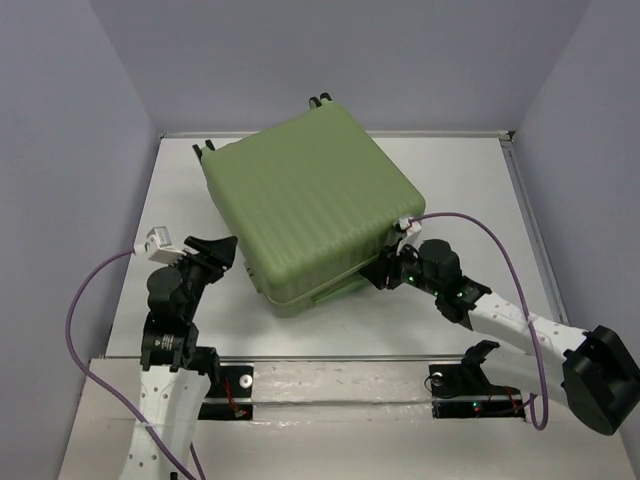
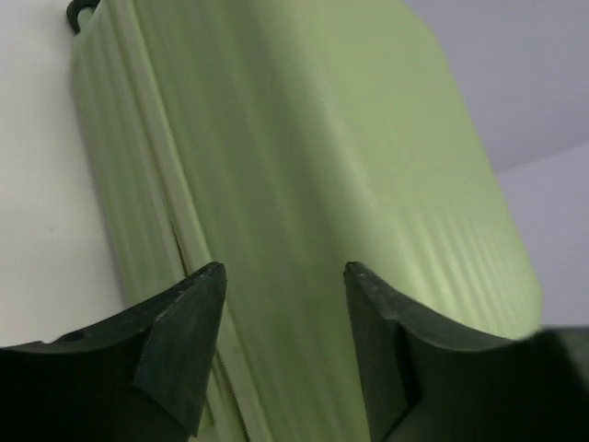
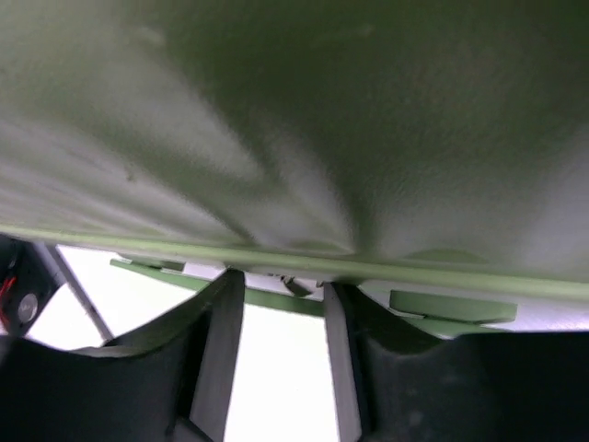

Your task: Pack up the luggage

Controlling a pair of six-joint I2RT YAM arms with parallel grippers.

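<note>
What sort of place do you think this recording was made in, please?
Probably a robotics lab test cell: a white table boxed in by plain grey partition walls, two robot arms bolted at its near edge with purple cables, and a light-green ribbed hard-shell suitcase as the prop.

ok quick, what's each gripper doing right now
left gripper: open, holding nothing, facing the luggage
right gripper: open, holding nothing, tips at the luggage's edge
</note>
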